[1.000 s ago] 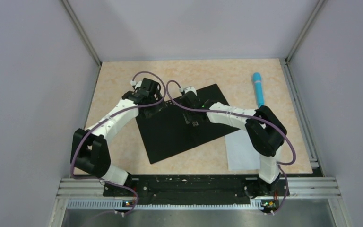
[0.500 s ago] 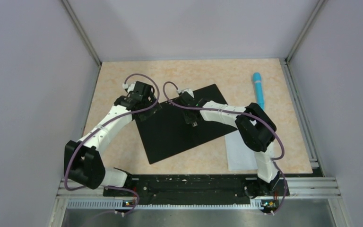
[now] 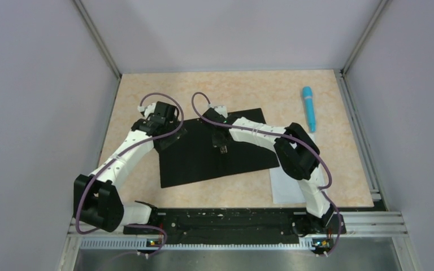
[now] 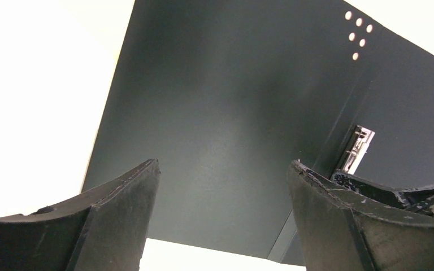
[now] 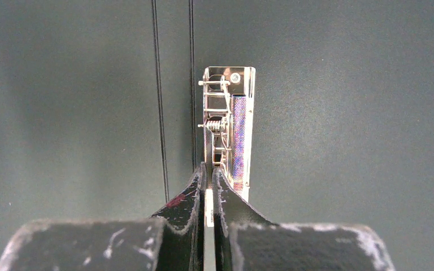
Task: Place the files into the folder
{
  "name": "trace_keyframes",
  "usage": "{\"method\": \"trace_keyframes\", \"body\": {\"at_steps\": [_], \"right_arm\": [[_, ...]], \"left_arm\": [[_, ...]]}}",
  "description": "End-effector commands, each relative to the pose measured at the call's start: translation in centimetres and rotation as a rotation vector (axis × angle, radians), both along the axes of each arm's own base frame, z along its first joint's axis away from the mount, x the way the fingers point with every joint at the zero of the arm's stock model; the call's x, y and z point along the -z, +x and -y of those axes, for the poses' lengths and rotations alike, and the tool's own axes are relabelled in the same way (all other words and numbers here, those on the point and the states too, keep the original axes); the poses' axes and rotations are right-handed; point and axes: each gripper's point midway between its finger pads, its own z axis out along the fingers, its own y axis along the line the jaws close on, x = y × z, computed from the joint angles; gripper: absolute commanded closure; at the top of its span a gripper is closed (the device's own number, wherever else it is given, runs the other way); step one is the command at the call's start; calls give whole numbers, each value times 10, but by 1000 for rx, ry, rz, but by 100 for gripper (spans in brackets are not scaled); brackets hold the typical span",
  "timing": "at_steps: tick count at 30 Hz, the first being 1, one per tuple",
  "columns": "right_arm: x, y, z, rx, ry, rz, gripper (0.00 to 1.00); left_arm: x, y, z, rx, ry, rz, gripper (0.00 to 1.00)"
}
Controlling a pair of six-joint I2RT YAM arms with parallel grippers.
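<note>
Our right gripper [image 5: 209,169] was pinched shut on the end of the metal clip [image 5: 230,113] inside the open folder [image 3: 203,164]. Our left gripper [image 4: 223,169] hung wide open over the folder's left half. The paper [image 3: 287,186] lay on the counter [image 3: 248,90], well off to the right gripper's right.

Matt black folder [image 3: 203,164], shiny metal clip [image 5: 231,124], white paper files [image 3: 287,183]

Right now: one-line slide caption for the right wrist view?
Right tool pinched shut on the metal clip beside the spine creases of the open, black-lined folder.
</note>
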Motion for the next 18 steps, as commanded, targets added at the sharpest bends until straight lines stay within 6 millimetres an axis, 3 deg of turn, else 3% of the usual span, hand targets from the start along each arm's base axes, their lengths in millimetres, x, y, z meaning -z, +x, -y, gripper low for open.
{"method": "trace_keyframes", "body": {"at_steps": [1, 9, 14, 18], "right_arm": [[-26, -2, -21, 64, 90, 24, 100], [-25, -30, -38, 118, 202, -20, 100], [-17, -41, -31, 153, 209, -39, 100], [-24, -50, -41, 157, 275, -38, 100]], "left_arm": [[-1, -4, -6, -31, -7, 20, 13], [14, -15, -5, -30, -27, -11, 13], [23, -22, -1, -20, -54, -31, 13], [34, -28, -1, -24, -64, -52, 13]]}}
